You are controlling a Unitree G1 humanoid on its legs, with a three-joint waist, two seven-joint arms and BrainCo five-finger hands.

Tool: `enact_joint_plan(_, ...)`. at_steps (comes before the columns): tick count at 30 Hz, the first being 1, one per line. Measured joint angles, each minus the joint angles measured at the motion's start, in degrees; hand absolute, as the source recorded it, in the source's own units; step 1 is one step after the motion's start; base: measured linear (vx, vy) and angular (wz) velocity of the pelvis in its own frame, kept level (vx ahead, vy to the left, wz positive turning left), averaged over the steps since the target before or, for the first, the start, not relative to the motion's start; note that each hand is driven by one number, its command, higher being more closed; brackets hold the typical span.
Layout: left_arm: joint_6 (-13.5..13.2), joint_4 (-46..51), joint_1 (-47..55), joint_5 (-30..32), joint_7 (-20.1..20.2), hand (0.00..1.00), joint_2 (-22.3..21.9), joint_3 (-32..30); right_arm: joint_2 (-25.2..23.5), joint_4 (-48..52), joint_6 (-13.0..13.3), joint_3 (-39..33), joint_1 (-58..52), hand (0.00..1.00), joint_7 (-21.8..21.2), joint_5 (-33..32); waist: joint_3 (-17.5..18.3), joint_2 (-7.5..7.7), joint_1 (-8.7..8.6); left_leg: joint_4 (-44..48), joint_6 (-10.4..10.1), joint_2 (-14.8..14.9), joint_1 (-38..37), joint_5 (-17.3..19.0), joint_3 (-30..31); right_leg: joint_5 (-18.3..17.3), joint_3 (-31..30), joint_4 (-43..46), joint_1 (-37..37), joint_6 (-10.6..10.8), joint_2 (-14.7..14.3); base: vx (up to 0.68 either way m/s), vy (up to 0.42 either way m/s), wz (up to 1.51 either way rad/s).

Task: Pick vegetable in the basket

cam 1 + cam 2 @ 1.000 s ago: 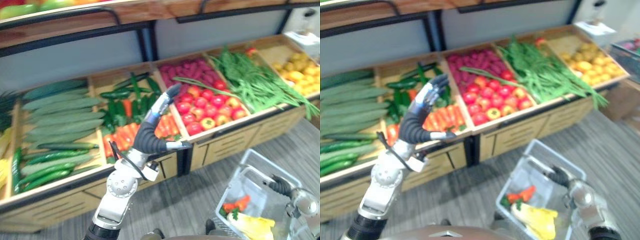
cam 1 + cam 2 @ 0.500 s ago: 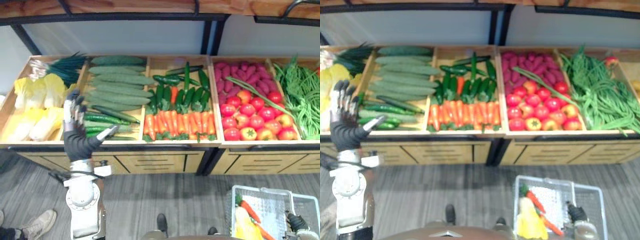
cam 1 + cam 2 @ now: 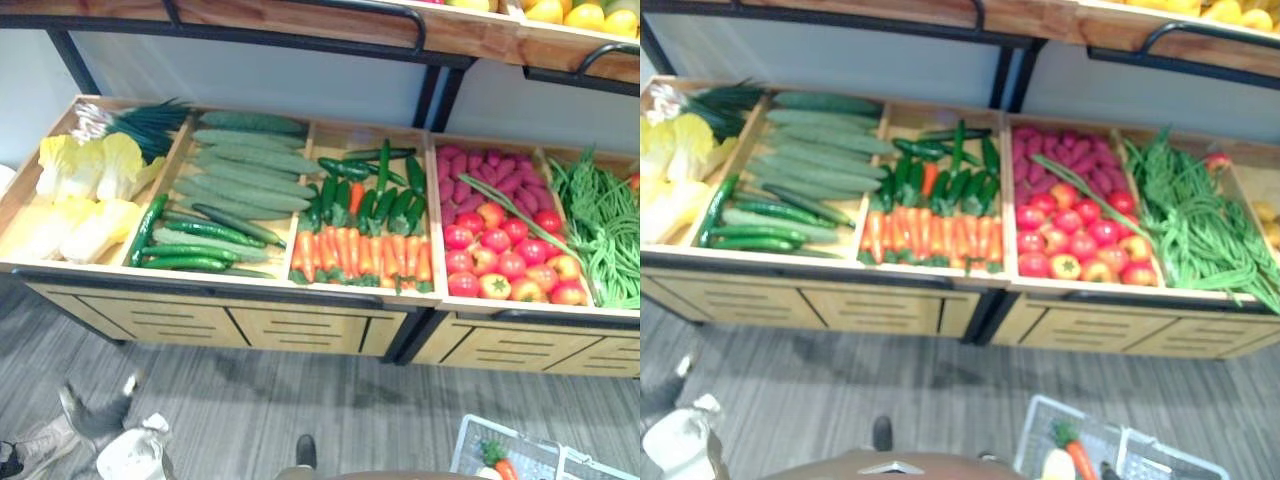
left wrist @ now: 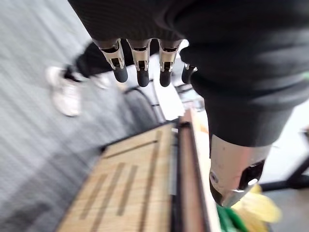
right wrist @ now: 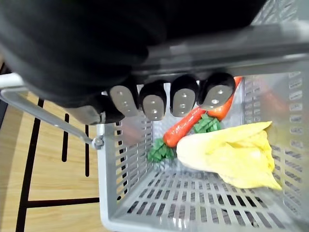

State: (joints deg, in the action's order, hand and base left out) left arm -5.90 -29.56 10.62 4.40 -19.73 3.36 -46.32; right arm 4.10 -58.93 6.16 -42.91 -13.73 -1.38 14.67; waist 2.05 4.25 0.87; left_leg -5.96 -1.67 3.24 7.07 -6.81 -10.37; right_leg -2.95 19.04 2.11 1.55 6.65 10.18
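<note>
My right hand (image 5: 164, 99) is shut on the grey handle of a wire basket (image 5: 145, 208), whose rim peeks in at the bottom right of the left eye view (image 3: 470, 452). Two carrots (image 5: 186, 126) and a yellow cabbage (image 5: 231, 154) lie inside it. My left hand (image 4: 139, 67) hangs open and holds nothing, low in front of the wooden stand's drawer fronts (image 4: 140, 183). Its arm (image 3: 125, 455) shows at the bottom left. On the stand lie cabbages (image 3: 85, 195), cucumbers (image 3: 235, 175), carrots (image 3: 360, 250), green peppers (image 3: 365, 195) and tomatoes (image 3: 505, 255).
Green beans (image 3: 605, 230) fill the right bin and scallions (image 3: 140, 125) lie at the back left. A second shelf with dark rails (image 3: 300, 20) runs above the stand. A person's shoe (image 3: 30, 450) stands on the grey floor near my left arm.
The camera has shifted. My left hand, raised open before the cucumbers, has dropped to the bottom left. The basket has slid nearly out at the bottom right, with my right hand on its handle.
</note>
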Motion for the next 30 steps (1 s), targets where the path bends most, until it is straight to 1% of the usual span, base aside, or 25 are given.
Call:
enact_joint_plan(1, 0.01, -2.98, 0.17, -0.87, 0.17, 0.00, -0.06, -0.75, -0.38, -0.02, -0.01, 0.00, -0.11, 1.00, 0.14, -0.01, 0.22, -0.07, -0.05, 0.00, 0.00, -0.01, -0.03, 0.01, -0.02, -0.05, -0.01, -0.01, -0.01, -0.06, 0.01, 0.00, 0.000, 0.00)
enact_joint_plan(3, 0.30, -13.41, 0.50, -2.20, 1.48, 0.00, -0.95, -4.47, -1.17, -0.42, -0.08, 0.03, 0.07, 1.00, 1.10, -0.09, 0.66, -0.24, -0.75, 0.00, -0.01, 0.01, -0.18, 0.03, -0.22, -0.16, -0.31, -0.04, 0.03, -0.21, -0.02, 0.03, 0.017, -0.04)
enact_joint_plan(6, 1.35, -23.08, 1.10, -4.32, 3.48, 0.00, -1.30, -5.82, -1.10, -1.97, 0.00, 0.43, 0.25, 1.00, 1.79, -1.57, 0.65, -0.40, -0.90, 0.00, -0.08, 0.09, -0.28, 0.08, -0.66, -0.15, -1.02, -0.09, 0.26, -0.22, -0.12, 0.02, 0.015, -0.08)
enact_joint_plan(7, 1.47, -24.37, 1.22, -4.32, 3.77, 0.00, -1.33, -5.78, -1.02, -2.56, 0.07, 0.68, 0.37, 1.00, 1.84, -1.76, 0.66, -0.40, -0.90, 0.00, -0.10, 0.14, -0.35, 0.12, -0.86, -0.15, -1.28, -0.09, 0.32, -0.22, -0.15, 0.03, 0.010, -0.19)
enact_joint_plan(8, 1.78, -26.24, 1.62, -4.09, 4.95, 0.00, -1.55, -5.52, -1.01, -3.45, 0.07, 1.12, 0.84, 1.00, 2.14, -1.95, 0.64, -0.44, -0.87, 0.00, -0.20, 0.30, -0.60, 0.26, -1.58, -0.15, -2.37, -0.10, 0.57, -0.22, -0.26, 0.03, 0.007, -0.27)
enact_joint_plan(10, 2.33, -28.00, 2.14, -3.17, 6.25, 0.00, -1.93, -3.84, -0.62, -4.78, 0.16, 2.75, 1.44, 1.00, 2.28, -2.21, 0.65, -0.69, -1.01, 0.00, -0.35, 0.47, -1.07, 0.53, -2.77, -0.14, -3.65, -0.09, 0.82, -0.23, -0.45, 0.03, 0.004, -0.34)
enact_joint_plan(12, 2.34, -30.05, 2.40, -3.01, 7.58, 0.00, -2.21, -0.22, -0.63, -5.01, 0.16, 4.41, 1.42, 1.00, 2.39, -2.20, 0.77, -1.24, -1.19, 0.00, -0.51, 0.49, -1.48, 0.84, -3.46, -0.14, -4.54, -0.11, 0.91, -0.23, -0.47, 0.05, 0.008, -0.24)
enact_joint_plan(14, 2.28, -30.33, 2.37, -2.89, 8.98, 0.00, -2.85, 3.24, -0.43, -5.01, 0.22, 5.84, 1.38, 1.00, 2.78, -2.16, 0.81, -1.48, -1.87, 0.00, -0.69, 0.52, -1.66, 1.14, -4.26, -0.14, -5.52, -0.15, 1.21, -0.23, -0.49, 0.06, 0.016, -0.22)
enact_joint_plan(15, 2.24, -31.17, 2.35, -1.58, 10.09, 0.00, -3.14, 5.49, -0.04, -5.06, 0.21, 7.52, 1.45, 1.00, 3.04, -2.16, 0.77, -1.70, -2.17, 0.00, -0.72, 0.53, -2.24, 1.50, -4.96, -0.13, -6.32, -0.22, 1.16, -0.24, -0.52, 0.08, 0.012, -0.29)
enact_joint_plan(18, 2.17, -32.03, 1.77, -0.82, 11.54, 0.00, -2.91, 10.14, 0.12, -5.26, 0.23, 9.75, 1.23, 1.00, 3.42, -2.16, 0.76, -1.61, -2.27, 0.00, -0.92, 0.51, -2.70, 2.03, -6.09, 0.04, -7.28, -0.49, 1.21, -0.49, -0.67, 0.07, 0.005, -0.21)
enact_joint_plan(22, 2.11, -32.09, 1.58, -0.73, 12.34, 0.00, -1.50, 14.99, 0.38, -6.29, 0.25, 12.03, 1.76, 1.00, 3.49, -2.20, 0.74, -1.29, -2.29, 0.01, -1.66, 0.63, -3.25, 2.68, -6.91, 0.05, -8.43, -1.10, 1.08, -0.57, -0.98, 0.10, -0.012, -0.14)
enact_joint_plan(26, 2.06, -32.14, 0.81, 0.53, 12.76, 0.00, -0.75, 17.37, 0.39, -6.65, 0.25, 12.53, 2.37, 1.00, 3.50, -2.19, 0.42, -0.86, -2.30, 0.03, -1.85, 0.59, -3.51, 2.91, -6.98, 0.09, -8.54, -1.15, 0.81, -0.50, -1.06, 0.10, -0.014, -0.04)
enact_joint_plan(27, 2.05, -32.14, 0.53, 0.77, 12.78, 0.00, -0.69, 17.74, 0.39, -6.84, 0.25, 12.52, 2.63, 1.00, 3.50, -2.19, -0.25, -0.85, -2.30, 0.04, -1.78, 0.56, -4.26, 2.98, -7.08, 0.21, -8.59, -1.35, 0.05, -0.31, -1.06, 0.07, -0.009, -0.06)
enact_joint_plan(30, 1.98, -32.14, 0.60, 0.75, 12.79, 0.00, -0.74, 17.95, 0.57, -6.76, 0.26, 12.48, 2.89, 1.00, 3.50, -2.24, -1.58, -0.86, -2.21, 0.44, -2.38, 0.65, -7.06, 4.56, -8.74, -0.92, -10.17, -0.10, -1.30, -0.43, -1.03, 0.07, 0.005, -0.25)
